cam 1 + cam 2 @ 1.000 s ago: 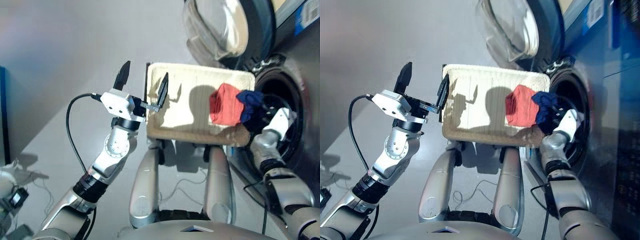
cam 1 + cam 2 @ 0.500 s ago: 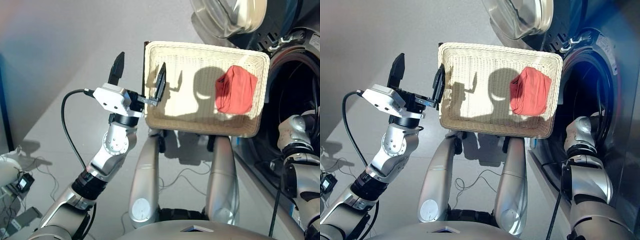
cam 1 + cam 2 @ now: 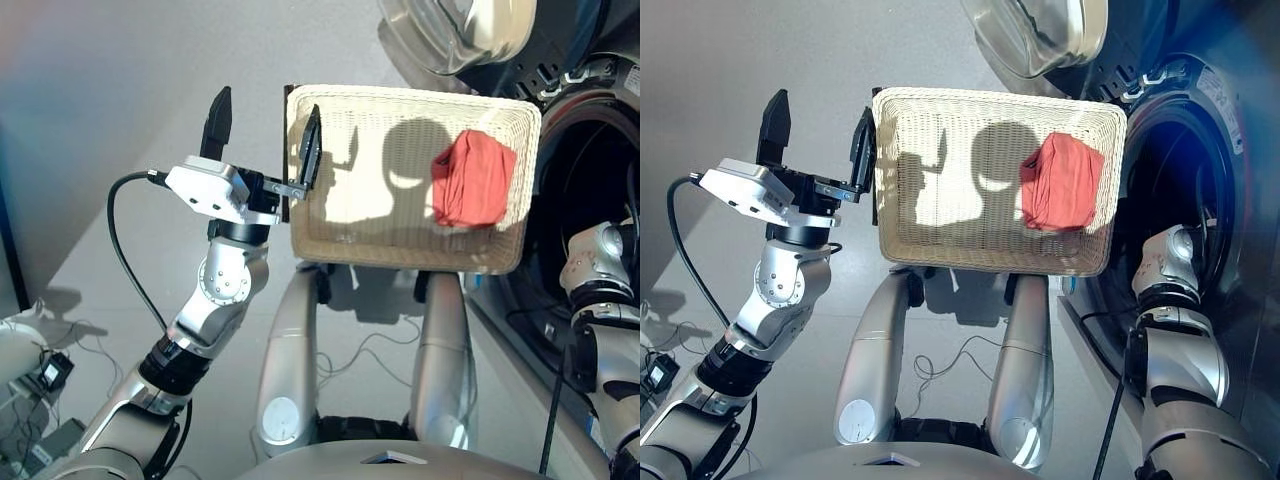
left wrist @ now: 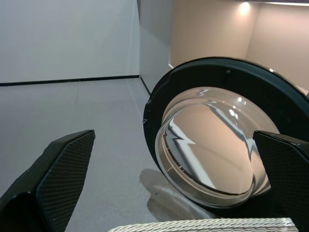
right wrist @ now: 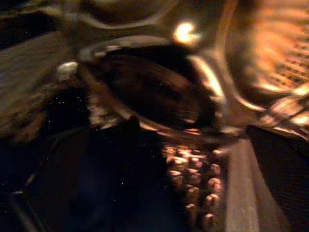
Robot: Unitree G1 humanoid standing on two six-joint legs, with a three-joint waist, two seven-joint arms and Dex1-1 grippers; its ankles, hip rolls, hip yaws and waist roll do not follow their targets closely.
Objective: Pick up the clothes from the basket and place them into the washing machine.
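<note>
Right arm (image 3: 600, 262) reaches into washing machine drum (image 3: 1170, 180) to deposit; its fingers' state cannot be told. Left gripper (image 3: 262, 130) waits beside cream basket (image 3: 400, 255), fingers apart; red-orange garment (image 3: 470, 185) remains.

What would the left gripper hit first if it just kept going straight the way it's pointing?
Probably the washing machine's open porthole door: the left gripper points past the basket's corner towards it, with bare floor between. Depth is uncertain, so it could pass beside the door.

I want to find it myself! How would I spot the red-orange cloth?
Find the big dark washing machine with its open drum. Right beside it sits a cream woven basket. The red-orange cloth, crumpled at the end nearest the drum, is the only thing inside.
</note>
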